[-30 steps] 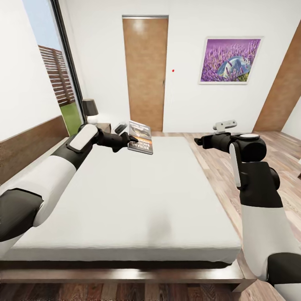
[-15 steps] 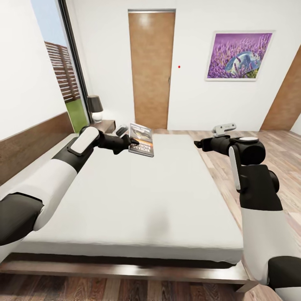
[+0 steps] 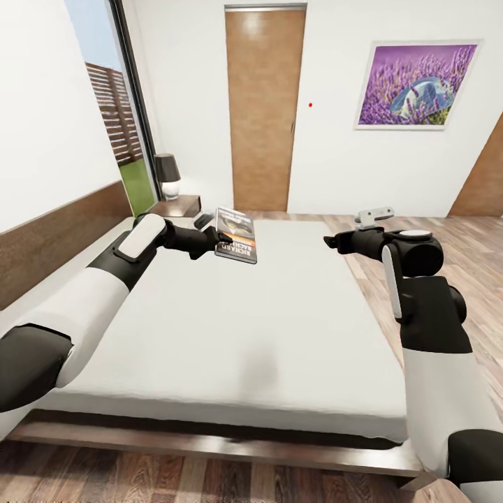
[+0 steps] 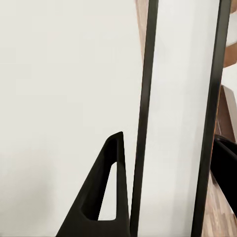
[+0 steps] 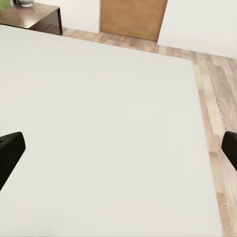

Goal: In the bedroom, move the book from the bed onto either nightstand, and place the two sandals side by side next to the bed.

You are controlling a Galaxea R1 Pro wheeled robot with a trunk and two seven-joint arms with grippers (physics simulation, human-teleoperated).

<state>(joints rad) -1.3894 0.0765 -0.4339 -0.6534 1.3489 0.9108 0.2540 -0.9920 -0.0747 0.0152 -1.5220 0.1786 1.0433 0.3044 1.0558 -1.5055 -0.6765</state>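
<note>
The book (image 3: 237, 235), dark with an orange band, hangs tilted above the far part of the bed (image 3: 265, 314), with my left gripper (image 3: 222, 242) shut on its left edge. In the left wrist view the book (image 4: 177, 118) stands edge-on between the two black fingers (image 4: 104, 195). The nightstand (image 3: 179, 205) stands past the bed's far left corner, a little beyond the book. My right gripper (image 3: 330, 241) hovers open over the bed's right edge with nothing in it; its view looks down on the mattress (image 5: 108, 113) and the nightstand (image 5: 35, 16). The sandals are out of view.
A dark lamp (image 3: 168, 175) stands on the nightstand by the window (image 3: 112, 119). A brown door (image 3: 264, 112) and a lavender picture (image 3: 418, 85) are on the far wall. Wood floor (image 3: 433, 237) runs along the bed's right side, and the headboard (image 3: 49, 244) lines the left.
The whole head view has shifted, so the camera has moved; the nightstand and lamp show more fully. The book stays held in my left gripper. The right gripper keeps its pose.
</note>
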